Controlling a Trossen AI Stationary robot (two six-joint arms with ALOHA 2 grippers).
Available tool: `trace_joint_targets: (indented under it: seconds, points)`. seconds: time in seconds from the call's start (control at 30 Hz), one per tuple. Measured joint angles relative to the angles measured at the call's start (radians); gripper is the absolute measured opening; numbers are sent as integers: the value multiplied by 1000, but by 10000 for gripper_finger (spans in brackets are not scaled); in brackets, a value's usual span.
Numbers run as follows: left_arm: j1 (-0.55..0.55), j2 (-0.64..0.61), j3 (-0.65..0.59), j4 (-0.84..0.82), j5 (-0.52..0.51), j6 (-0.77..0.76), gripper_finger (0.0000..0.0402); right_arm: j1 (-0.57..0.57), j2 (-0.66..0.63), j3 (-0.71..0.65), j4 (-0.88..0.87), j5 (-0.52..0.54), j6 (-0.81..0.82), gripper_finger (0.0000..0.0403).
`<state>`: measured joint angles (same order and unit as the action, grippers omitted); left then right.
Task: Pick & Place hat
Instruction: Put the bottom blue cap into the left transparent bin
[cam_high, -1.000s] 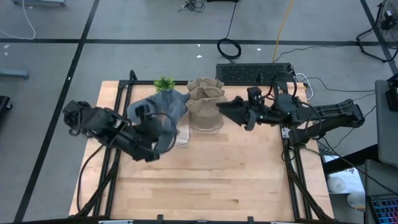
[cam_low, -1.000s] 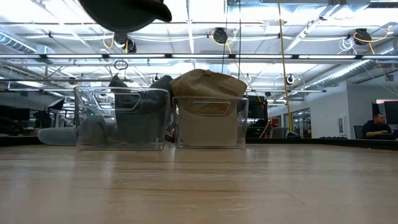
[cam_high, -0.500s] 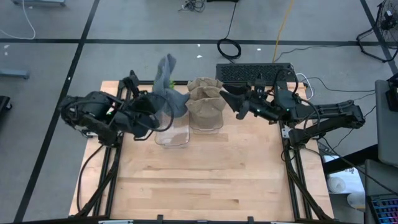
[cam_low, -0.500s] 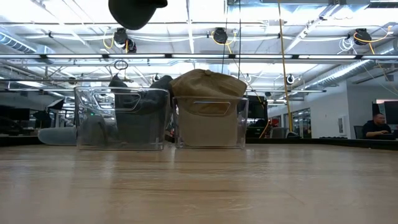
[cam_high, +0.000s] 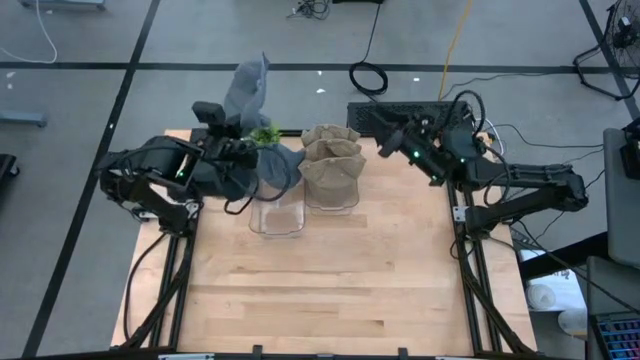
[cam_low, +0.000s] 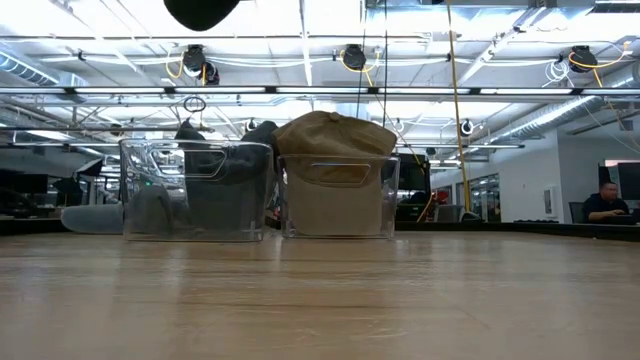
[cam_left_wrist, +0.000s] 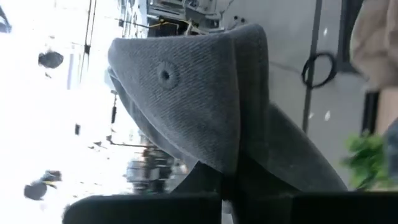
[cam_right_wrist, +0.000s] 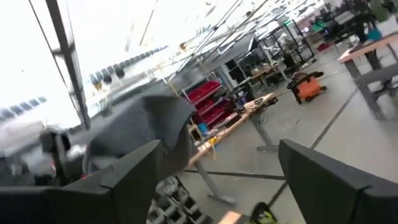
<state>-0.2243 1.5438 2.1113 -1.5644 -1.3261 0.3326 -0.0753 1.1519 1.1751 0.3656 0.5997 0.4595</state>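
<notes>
Surface (cam_high: 330, 290): wooden, two clear bins at its far edge. Left bin (cam_high: 278, 205): grey hats; right bin (cam_high: 331, 185): tan hats (cam_high: 330, 160), heaped.
My left arm: raised high over the far-left corner, wrist turned outward.
My right arm: lifted near the far-right corner, moving, tool (cam_high: 385, 128) spread wide, empty.
Grey hat (cam_high: 246, 95): clenched in my left tool (cam_high: 232, 150), long axis pointing away past the far edge; its bin lies just inward, nearer this arm.

Grey hat (cam_low: 200, 10) cropped by frame top
</notes>
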Motion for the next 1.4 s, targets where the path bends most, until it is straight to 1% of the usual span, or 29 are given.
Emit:
trace_joint_targets:
  seconds: [0.07, 0.13, 0.23, 0.37, 0.67, 0.77, 0.97, 1.2, 1.4]
  points:
    - [18, 11, 0, 16, -4, 79, 1, -35, 0, 0, 3, -59, 72, 320]
    - [29, 23, 0, 27, -3, 143, 1, -65, 0, 1, -3, -145, 175, 323]
    - [39, 42, -1, 50, -2, 223, 0, -106, 4, 24, -54, -241, 314, 324]
    - [41, 68, 0, 57, 14, 310, 0, -143, 10, 45, -150, -286, 414, 324]
    - [48, 100, -2, 85, 76, 436, 0, -152, 14, 49, -148, -390, 589, 325]
    - [54, 106, 0, 130, 82, 472, 0, -152, 27, 49, -151, -421, 612, 325]
    - [65, 108, 0, 217, 104, 531, 0, -152, 33, 49, -151, -426, 595, 325]
    - [67, 108, 0, 231, 125, 587, 0, -155, 40, 49, -150, -421, 602, 325]
    - [69, 108, 0, 253, 188, 595, 0, -159, 40, 49, -151, -422, 610, 325]
